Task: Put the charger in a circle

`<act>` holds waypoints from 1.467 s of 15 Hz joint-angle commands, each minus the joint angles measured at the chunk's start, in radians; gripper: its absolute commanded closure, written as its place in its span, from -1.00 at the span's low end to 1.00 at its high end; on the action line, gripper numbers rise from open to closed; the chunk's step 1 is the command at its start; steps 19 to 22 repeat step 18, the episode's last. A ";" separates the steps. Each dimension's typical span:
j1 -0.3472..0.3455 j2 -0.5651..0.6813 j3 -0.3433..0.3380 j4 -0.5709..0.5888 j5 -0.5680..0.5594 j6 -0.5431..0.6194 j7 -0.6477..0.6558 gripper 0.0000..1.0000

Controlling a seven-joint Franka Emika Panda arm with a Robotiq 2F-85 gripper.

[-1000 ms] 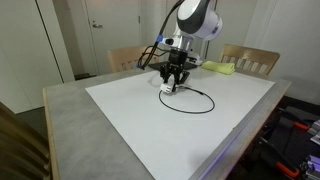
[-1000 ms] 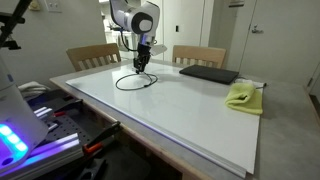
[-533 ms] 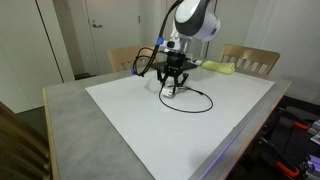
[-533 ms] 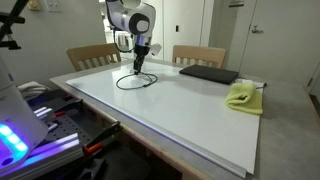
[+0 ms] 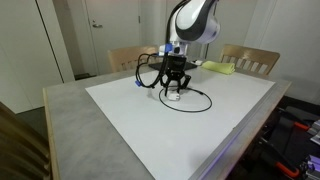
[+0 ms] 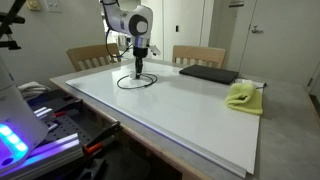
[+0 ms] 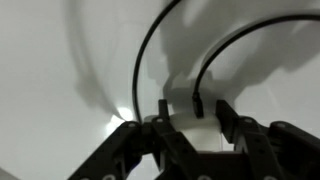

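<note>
Looking at the tabletop [image 6: 180, 125] in an exterior view, I start at the left, near the far left corner. The charger [image 6: 120, 85] lies there on the white top. It bends round into a flat ring, more like an egg than a ball. My arm [image 6: 125, 20] reaches down over the side of the ring nearest the far edge. The jaws point straight down and hang just above the wire.

In the wrist view I see two bits of the black wire [image 7: 138, 62] curve in and come close together right by the jaws. One bit ends in a small plug [image 7: 197, 104]. The jaws stand a little apart, with something pale low between them. I cannot tell if they are pinching the wire or only hovering over it.

In the exterior view from the other side the ring [image 5: 211, 103] also looks closed or almost closed.

Further right, by the far edge, sits the flat black pad [image 6: 208, 74], well apart from the ring. Near the right edge lies the yellow-green cloth [image 6: 243, 96], also well apart.

I think most of the job is done, because the wire already makes a loop. What is left, I guess, is to bring the two ends together, make the shape rounder, and lift the jaws away without dragging the wire.
</note>
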State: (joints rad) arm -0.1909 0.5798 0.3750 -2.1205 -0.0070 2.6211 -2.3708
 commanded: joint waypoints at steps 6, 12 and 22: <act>0.168 -0.036 -0.174 -0.015 -0.163 0.070 0.122 -0.34; 0.113 -0.102 -0.136 -0.044 -0.036 0.051 0.158 -1.00; 0.117 -0.226 -0.162 -0.057 0.027 -0.033 0.291 -1.00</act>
